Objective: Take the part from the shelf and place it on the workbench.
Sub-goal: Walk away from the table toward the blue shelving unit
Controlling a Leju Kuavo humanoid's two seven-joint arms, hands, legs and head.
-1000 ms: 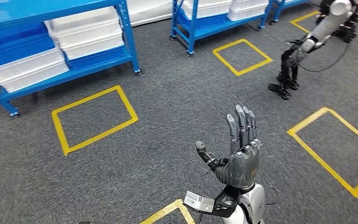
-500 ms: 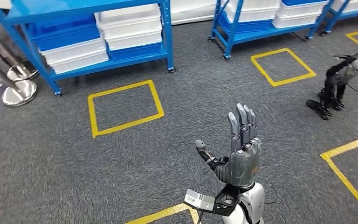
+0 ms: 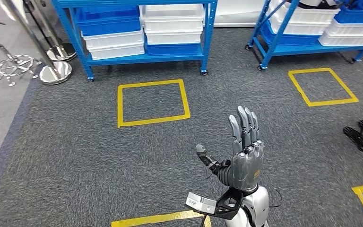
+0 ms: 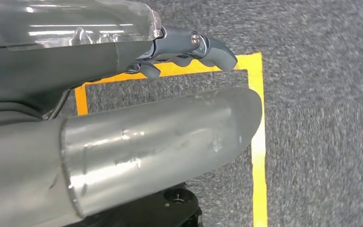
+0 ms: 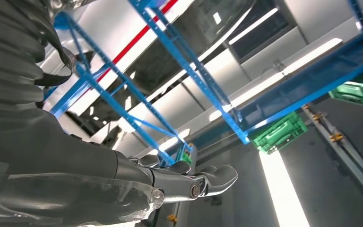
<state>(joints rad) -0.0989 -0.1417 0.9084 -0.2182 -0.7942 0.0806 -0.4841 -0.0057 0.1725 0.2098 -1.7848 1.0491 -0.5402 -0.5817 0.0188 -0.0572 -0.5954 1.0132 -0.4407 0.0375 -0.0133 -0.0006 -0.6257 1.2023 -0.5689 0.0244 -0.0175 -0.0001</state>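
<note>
While the robot faces the blue shelf (image 3: 132, 56) across the grey carpet, its right hand (image 3: 243, 158) is raised in front of it, fingers straight and together, thumb out to the side, holding nothing. The left hand (image 4: 189, 49) hangs low over a yellow floor marking (image 4: 257, 142); its fingers are open and nearly straight with nothing visible in them. The part itself I cannot pick out: the shelf's tiers carry stacked white bins (image 3: 172, 23) and blue bins (image 3: 108, 26), and it presumably lies inside one of them, well apart from either hand. No workbench is to be seen from here. A yellow taped square (image 3: 152, 102) lies on the floor between robot and shelf, and chrome stand bases (image 3: 54, 73) sit off to the left. Judging only by the shallow plastic bins, I would guess the part is small, rigid and fairly light, possibly smooth, so a firm wrap around its middle seems safer than a fingertip pinch. Fetching has not yet begun.
</note>
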